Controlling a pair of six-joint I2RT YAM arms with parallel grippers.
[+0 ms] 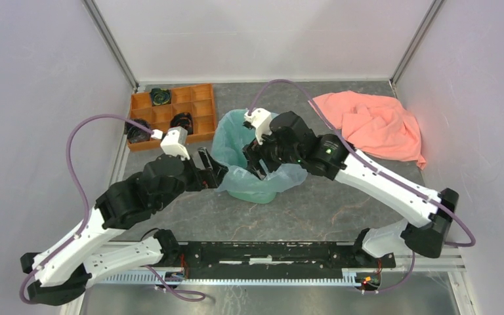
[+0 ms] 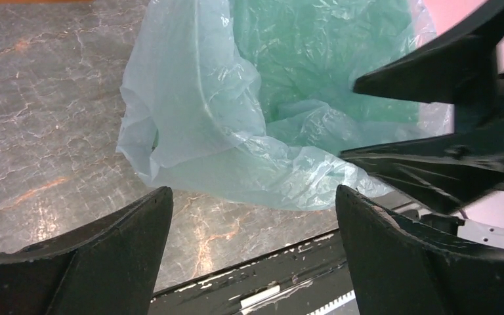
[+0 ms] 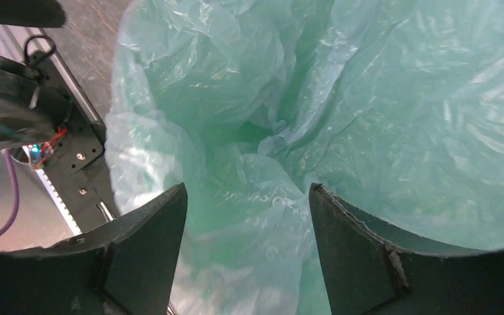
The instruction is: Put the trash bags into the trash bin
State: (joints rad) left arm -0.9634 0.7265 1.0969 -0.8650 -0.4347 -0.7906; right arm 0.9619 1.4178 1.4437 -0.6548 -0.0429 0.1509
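The mint-green trash bin (image 1: 252,194) stands mid-table, and the thin pale blue-grey trash bag (image 1: 292,176) lines it and spills over its near rim. My left gripper (image 1: 214,169) is just left of the bin, open. In the left wrist view this gripper (image 2: 252,197) holds nothing, with the bag's draped edge (image 2: 197,118) just beyond its tips. My right gripper (image 1: 257,164) reaches over the bin's mouth. Seen from the right wrist, it (image 3: 248,193) is open above crumpled bag plastic (image 3: 380,98) inside the bin.
An orange compartment tray (image 1: 170,115) with dark parts sits at the back left. A salmon-pink cloth (image 1: 374,125) lies at the back right. The black base rail (image 1: 269,252) runs along the near edge. Walls close in on both sides.
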